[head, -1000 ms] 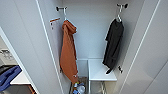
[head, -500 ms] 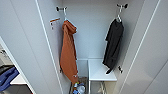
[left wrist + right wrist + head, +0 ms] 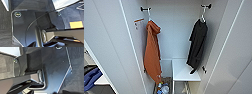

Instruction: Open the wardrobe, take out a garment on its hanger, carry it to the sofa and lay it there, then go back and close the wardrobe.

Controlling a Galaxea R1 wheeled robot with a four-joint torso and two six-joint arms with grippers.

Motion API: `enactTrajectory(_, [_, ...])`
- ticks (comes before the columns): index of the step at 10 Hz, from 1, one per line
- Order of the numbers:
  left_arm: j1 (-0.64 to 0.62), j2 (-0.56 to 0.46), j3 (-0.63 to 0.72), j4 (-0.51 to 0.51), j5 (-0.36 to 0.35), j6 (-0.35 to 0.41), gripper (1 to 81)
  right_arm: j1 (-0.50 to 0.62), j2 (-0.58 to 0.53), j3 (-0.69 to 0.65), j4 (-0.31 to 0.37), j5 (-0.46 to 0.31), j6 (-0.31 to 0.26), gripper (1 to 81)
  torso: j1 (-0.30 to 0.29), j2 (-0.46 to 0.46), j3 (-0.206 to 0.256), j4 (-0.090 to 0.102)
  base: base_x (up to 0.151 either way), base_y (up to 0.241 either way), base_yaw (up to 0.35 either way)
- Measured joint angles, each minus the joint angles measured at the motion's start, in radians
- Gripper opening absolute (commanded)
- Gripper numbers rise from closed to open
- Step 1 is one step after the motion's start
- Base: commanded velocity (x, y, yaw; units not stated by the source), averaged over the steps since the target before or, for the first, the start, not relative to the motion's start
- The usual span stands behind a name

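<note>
The wardrobe (image 3: 176,30) stands open in front of me in the head view, its white doors swung out to either side. Inside on the right hangs the garment (image 3: 197,47), a limp black short-sleeved top. It hangs on the thin white hanger (image 3: 203,15), which is hooked over a dark peg (image 3: 206,6). Its hem ends just above a white shelf (image 3: 184,71). In both wrist views the robot's dark plate (image 3: 25,28) (image 3: 53,69) lies over dark carpet. The sofa is out of view.
A long orange hooded garment (image 3: 152,55) hangs on the wardrobe's left side. Below it, a bin (image 3: 162,87) holds small items. The left door (image 3: 106,50) and right door (image 3: 234,52) flank the opening. Blue cloth (image 3: 91,77) lies at the far left.
</note>
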Motion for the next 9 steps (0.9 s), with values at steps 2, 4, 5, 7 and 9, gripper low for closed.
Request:
enactTrajectory(2, [0.03, 0.045, -0.077, 0.0, 0.005, -0.001, 81.1, -0.011, 0.024, -0.045, -0.001, -0.01, -0.009, 81.1, -0.001, -0.001, 0.0, 0.0, 0.0, 0.0, 0.0])
enactTrajectory(4, [0.032, 0.092, -0.167, 0.0, 0.005, -0.001, 81.1, -0.013, 0.068, -0.1, -0.01, -0.01, -0.022, 81.1, -0.001, -0.001, 0.0, 0.0, 0.0, 0.0, 0.0])
enactTrajectory(5, [0.033, 0.118, -0.206, 0.0, 0.005, -0.002, 81.1, -0.015, 0.09, -0.121, -0.015, -0.01, -0.023, 81.1, -0.001, -0.001, 0.001, 0.0, 0.0, 0.0, 0.0])
enactTrajectory(7, [0.036, 0.167, -0.26, 0.0, 0.003, -0.003, 81.1, -0.021, 0.117, -0.152, -0.021, -0.01, -0.029, 81.1, -0.001, -0.001, 0.001, 0.0, 0.0, 0.0, 0.0])
enactTrajectory(9, [0.047, 0.176, -0.265, 0.0, 0.003, -0.002, 81.1, -0.029, 0.128, -0.156, -0.024, -0.011, -0.054, 81.1, -0.002, -0.001, 0.001, 0.0, 0.0, 0.0, 0.0])
